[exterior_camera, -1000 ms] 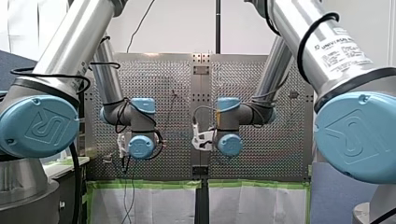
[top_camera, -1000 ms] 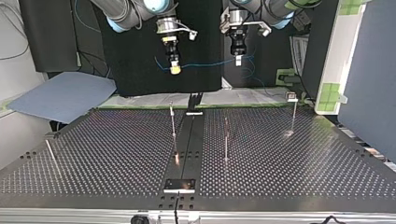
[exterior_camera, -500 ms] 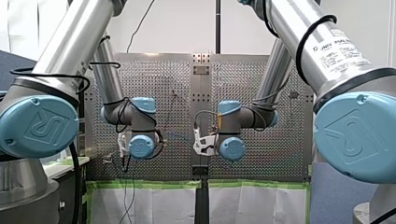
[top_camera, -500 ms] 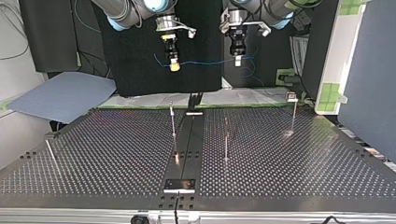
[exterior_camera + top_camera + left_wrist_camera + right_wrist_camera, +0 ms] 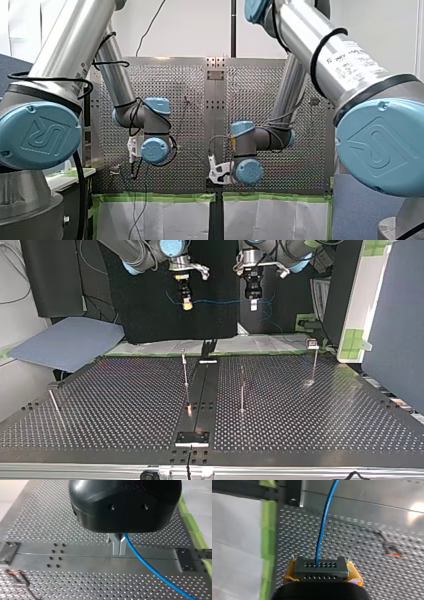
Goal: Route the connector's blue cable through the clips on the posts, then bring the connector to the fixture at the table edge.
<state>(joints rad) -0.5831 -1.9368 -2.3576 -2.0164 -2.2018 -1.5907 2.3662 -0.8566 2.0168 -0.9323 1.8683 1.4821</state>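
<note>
Since the blue cable (image 5: 220,302) sits in none of the clips (image 5: 313,343) yet, every risk lies ahead. Nearest in the top view, the plate (image 5: 192,438) at the table (image 5: 100,410) edge, which I take for the fixture, is bare. Behind it the thin posts (image 5: 242,390) stand well apart with only small clips at their tips, so a slight error in height could carry the cable past a clip or knock a post. Farther back, above the table's far side, the cable runs nearly taut between the arms. My right gripper (image 5: 187,304) has its yellow-padded jaws clamped on the connector (image 5: 322,568). My left gripper (image 5: 254,303) has its narrow metal jaws pinched on the cable itself. If the arms pull apart, the cable could slide through that pinch or tug the connector askew. If they close in, slack may sag and snag a post.
</note>
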